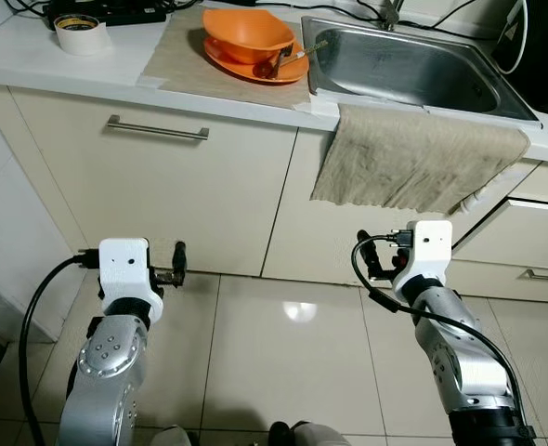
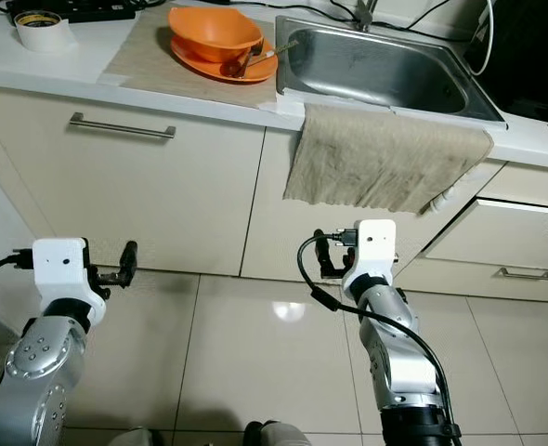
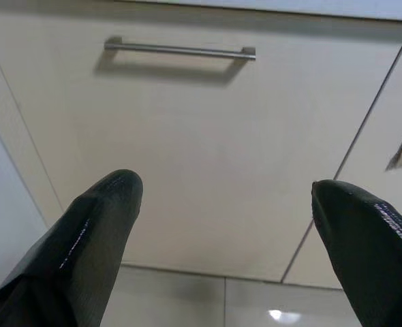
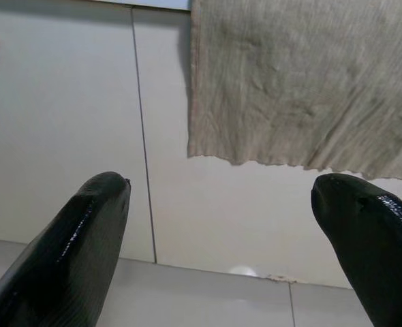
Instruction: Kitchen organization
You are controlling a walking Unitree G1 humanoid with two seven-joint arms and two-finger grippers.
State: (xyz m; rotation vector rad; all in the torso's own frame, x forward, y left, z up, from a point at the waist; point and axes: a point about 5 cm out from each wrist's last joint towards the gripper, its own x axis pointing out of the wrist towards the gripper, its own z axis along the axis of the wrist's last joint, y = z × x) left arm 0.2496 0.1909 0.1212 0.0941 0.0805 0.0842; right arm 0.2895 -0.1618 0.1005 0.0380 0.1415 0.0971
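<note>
An orange bowl (image 1: pixel 248 33) sits on an orange plate (image 1: pixel 255 65) with a spoon (image 1: pixel 283 63) across it, on a beige mat (image 1: pixel 226 58) on the counter beside the steel sink (image 1: pixel 406 67). A beige cloth (image 1: pixel 418 158) hangs over the counter edge below the sink. My left gripper (image 1: pixel 175 263) is held low in front of the cabinet drawer (image 1: pixel 158 130), open and empty (image 3: pixel 225 197). My right gripper (image 1: pixel 371 260) is also low, open and empty (image 4: pixel 218 197), facing the hanging cloth (image 4: pixel 303 82).
A roll of tape (image 1: pixel 79 33) and black cables (image 1: pixel 116 11) lie at the counter's back left. Cream cabinet fronts run below the counter, with a bar handle (image 3: pixel 180 50) on the left one and drawers (image 1: pixel 534 251) at right. Glossy tiled floor (image 1: pixel 283 362) lies ahead.
</note>
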